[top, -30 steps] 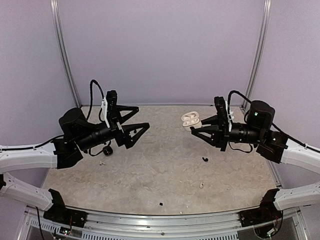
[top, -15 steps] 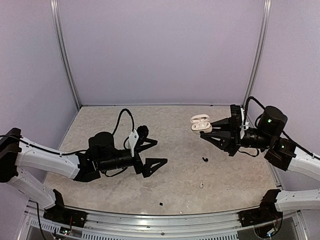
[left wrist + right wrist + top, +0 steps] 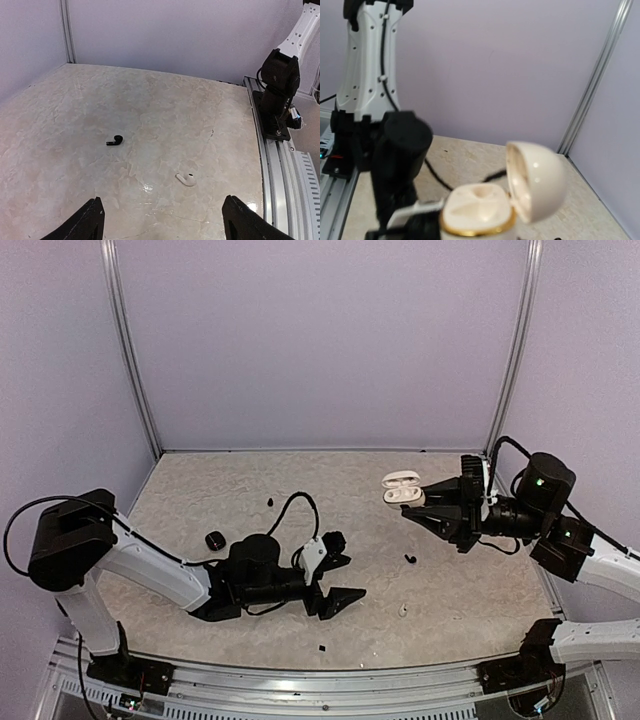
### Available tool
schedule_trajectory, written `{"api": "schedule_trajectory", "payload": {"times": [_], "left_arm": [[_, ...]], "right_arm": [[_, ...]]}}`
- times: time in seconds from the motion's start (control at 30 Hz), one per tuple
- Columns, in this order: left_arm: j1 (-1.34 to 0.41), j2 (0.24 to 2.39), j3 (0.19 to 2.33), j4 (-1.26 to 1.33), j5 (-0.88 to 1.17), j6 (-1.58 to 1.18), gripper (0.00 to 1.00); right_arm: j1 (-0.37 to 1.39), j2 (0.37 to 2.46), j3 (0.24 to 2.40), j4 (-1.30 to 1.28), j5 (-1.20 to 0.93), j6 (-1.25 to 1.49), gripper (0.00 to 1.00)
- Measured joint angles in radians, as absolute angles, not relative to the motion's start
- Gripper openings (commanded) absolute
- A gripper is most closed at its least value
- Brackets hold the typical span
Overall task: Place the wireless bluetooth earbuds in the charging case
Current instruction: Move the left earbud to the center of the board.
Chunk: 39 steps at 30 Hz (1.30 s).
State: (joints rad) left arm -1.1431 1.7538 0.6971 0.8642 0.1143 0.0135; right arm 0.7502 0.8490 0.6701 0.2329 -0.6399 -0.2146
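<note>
A white earbud (image 3: pixel 186 178) lies on the table just ahead of my left gripper (image 3: pixel 165 225), a little right of its centre line. A black earbud (image 3: pixel 115 141) lies farther off to the left. The left gripper (image 3: pixel 348 580) is open, low over the table near its front middle, with nothing between its fingers. In the top view the white earbud (image 3: pixel 403 609) and the black earbud (image 3: pixel 410 559) sit to its right. My right gripper (image 3: pixel 410 502) is shut on the white charging case (image 3: pixel 401 487), held above the table with its lid (image 3: pixel 535 180) flipped open and its sockets (image 3: pixel 480 205) empty.
A small black case (image 3: pixel 215 540) rests on the left of the table. Tiny dark bits lie at the back left (image 3: pixel 270 502) and near the front edge (image 3: pixel 322 648). The right arm's base (image 3: pixel 277 100) and the front rail (image 3: pixel 280 170) bound the right side of the left wrist view.
My left arm swung from the far left down to the front middle, pointing right at the earbuds, its jaws narrowing slightly. The right arm drew back right with the case, then held still.
</note>
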Motion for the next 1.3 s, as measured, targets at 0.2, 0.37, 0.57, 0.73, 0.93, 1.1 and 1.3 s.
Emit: {"api": "schedule_trajectory", "payload": {"times": [0.2,0.37,0.57,0.73,0.93,1.1,1.3], "left_arm": [[-1.187,1.877,0.769,0.871,0.076,0.023,0.75],[-1.230,1.986,0.857,0.863,0.041,0.037,0.69],[-1.266,2.098,0.966,0.825,0.020,0.054,0.66],[-1.278,2.173,1.044,0.777,0.014,0.054,0.65],[-1.290,2.233,1.111,0.726,0.013,0.050,0.64],[-1.292,2.263,1.142,0.697,0.006,0.038,0.63],[-1.292,2.282,1.177,0.676,-0.038,0.023,0.59]], "right_arm": [[0.750,0.849,0.670,0.233,-0.612,-0.198,0.00],[0.750,0.845,0.670,0.233,-0.585,-0.184,0.00],[0.750,0.819,0.670,0.234,-0.553,-0.165,0.01],[0.750,0.799,0.662,0.236,-0.532,-0.157,0.01],[0.750,0.789,0.655,0.236,-0.516,-0.151,0.01],[0.750,0.776,0.652,0.236,-0.510,-0.145,0.02],[0.750,0.762,0.643,0.236,-0.505,-0.140,0.02]]}}
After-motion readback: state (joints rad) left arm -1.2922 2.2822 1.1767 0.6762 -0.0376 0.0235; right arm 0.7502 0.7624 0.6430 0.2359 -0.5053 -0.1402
